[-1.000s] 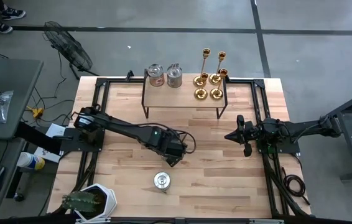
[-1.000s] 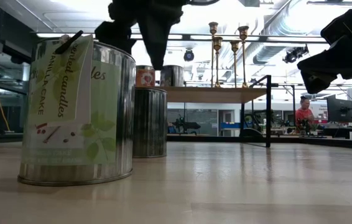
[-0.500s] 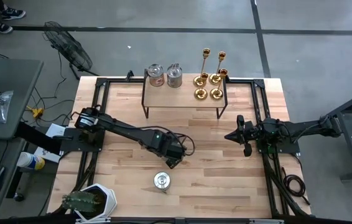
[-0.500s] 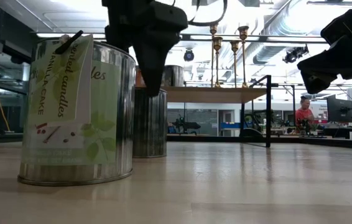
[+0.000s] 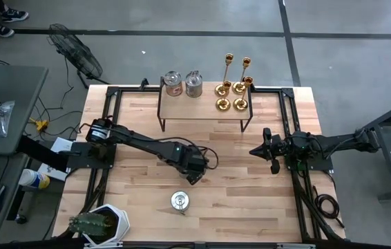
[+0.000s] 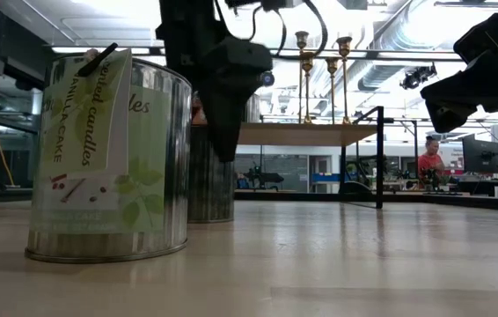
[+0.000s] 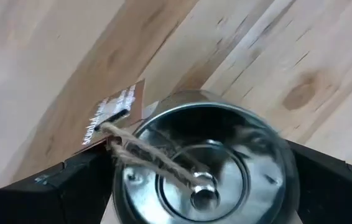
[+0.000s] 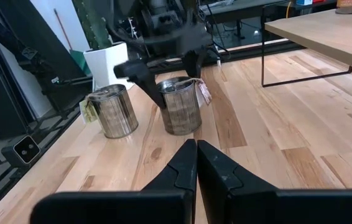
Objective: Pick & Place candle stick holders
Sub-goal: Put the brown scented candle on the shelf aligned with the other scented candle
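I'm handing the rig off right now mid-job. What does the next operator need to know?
Left gripper: open, lowered over a silver holder mid-table, one finger on each side of it; not yet gripped, and it stands on the table.
Right gripper: shut, empty, waiting over the table's right side.
Second loose silver holder: on the table near the front edge.
Two more silver holders and the four gold candlesticks stand on the raised shelf at the back.
Left to do: probably close on the straddled holder, place it, then fetch the front one.
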Robot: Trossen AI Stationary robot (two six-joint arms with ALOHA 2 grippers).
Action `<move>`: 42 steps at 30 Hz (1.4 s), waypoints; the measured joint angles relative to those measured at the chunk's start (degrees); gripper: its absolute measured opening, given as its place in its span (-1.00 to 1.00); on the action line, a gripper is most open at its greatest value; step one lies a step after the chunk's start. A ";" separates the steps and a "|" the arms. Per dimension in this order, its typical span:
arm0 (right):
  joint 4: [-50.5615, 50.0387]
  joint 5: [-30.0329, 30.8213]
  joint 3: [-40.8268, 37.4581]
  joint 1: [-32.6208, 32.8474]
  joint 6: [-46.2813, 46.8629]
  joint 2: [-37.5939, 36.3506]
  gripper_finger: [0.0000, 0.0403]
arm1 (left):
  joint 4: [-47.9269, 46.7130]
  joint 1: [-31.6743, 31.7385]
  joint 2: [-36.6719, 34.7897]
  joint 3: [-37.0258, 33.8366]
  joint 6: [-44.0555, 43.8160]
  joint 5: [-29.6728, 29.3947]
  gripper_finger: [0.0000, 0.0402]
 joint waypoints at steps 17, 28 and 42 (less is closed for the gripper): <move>-0.09 0.00 0.00 0.00 0.00 0.22 -0.98 | 0.42 0.99 2.50 0.00 3.16 5.03 0.97; -0.03 0.01 -0.01 -0.01 0.00 0.22 -0.98 | 1.03 0.98 2.94 0.03 3.00 4.17 0.96; 0.00 0.02 0.00 0.00 0.00 0.22 -0.98 | -0.08 0.98 2.94 0.07 2.08 5.14 0.76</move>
